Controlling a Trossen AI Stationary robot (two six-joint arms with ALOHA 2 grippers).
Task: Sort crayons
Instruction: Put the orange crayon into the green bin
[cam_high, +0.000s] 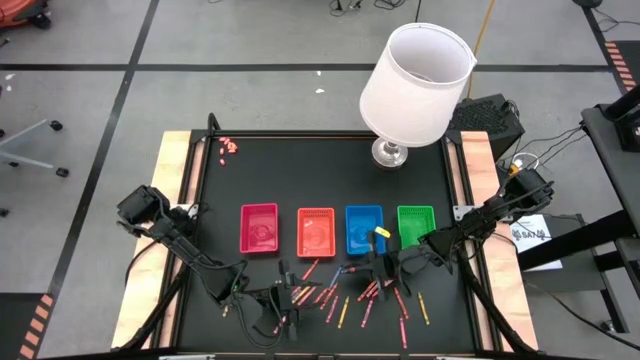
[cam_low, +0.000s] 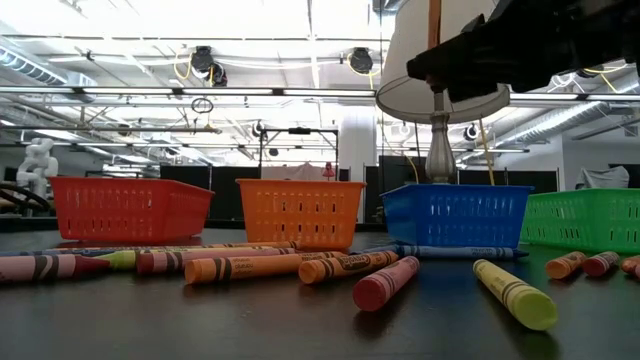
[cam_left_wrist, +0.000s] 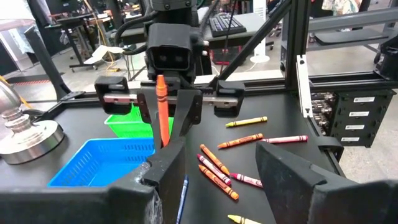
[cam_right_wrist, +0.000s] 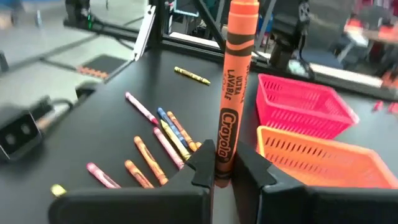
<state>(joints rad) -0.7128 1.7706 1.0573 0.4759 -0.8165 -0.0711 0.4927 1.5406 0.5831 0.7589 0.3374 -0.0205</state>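
Orange crayon (cam_right_wrist: 231, 93), label "Crayola Ultra Lavable"

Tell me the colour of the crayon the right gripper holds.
Orange. The crayon stands upright in the shut right gripper; the right wrist view shows it best.

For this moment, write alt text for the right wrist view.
The right tool holds an orange crayon upright. Pink and orange baskets sit beyond it, with loose crayons scattered on the black table.

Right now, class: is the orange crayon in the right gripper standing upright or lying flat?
Upright. The right gripper is shut on the orange crayon at its lower end, and the crayon stands on end above the table.
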